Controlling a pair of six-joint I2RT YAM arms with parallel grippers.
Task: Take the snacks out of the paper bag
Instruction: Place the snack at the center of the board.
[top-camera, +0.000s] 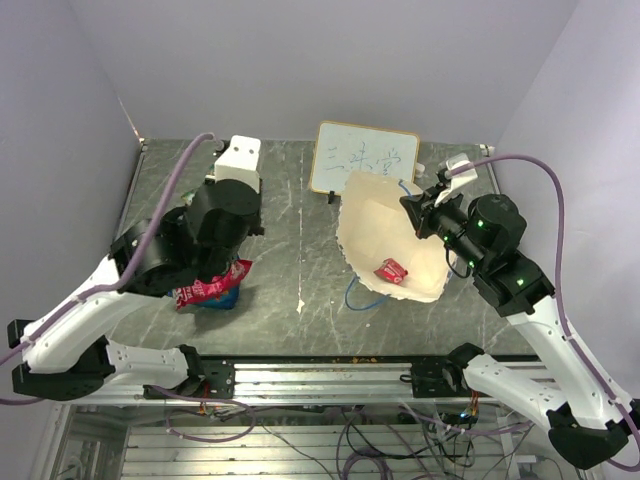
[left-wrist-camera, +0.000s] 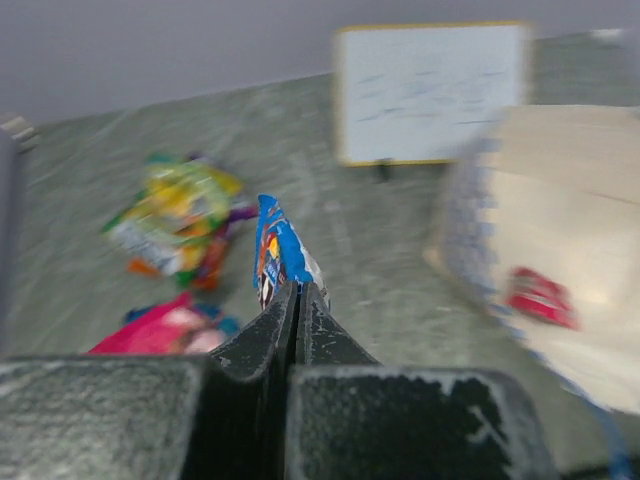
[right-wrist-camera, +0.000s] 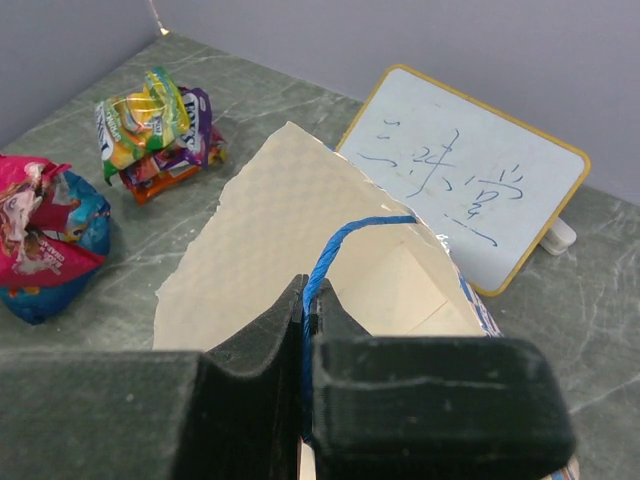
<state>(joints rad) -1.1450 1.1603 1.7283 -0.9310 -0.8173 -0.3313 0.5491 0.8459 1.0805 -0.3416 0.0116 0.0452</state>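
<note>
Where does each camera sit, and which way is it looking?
Top: above and behind the arms, looking down on the table; left arm and right arm show.
Left wrist: on the left arm, looking along the left gripper, shut on a blue packet, toward signboard and bag.
Right wrist: on the right arm, looking along the right gripper, shut on the bag's handle, toward the signboard.
Shared: all three show signboard and bag.

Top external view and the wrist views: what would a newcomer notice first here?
The cream paper bag gapes at centre-right, one red packet inside, while the right tool pinches its blue cord handle. The left tool is shut on a blue packet, with more snacks lying on the table left of the bag.
</note>
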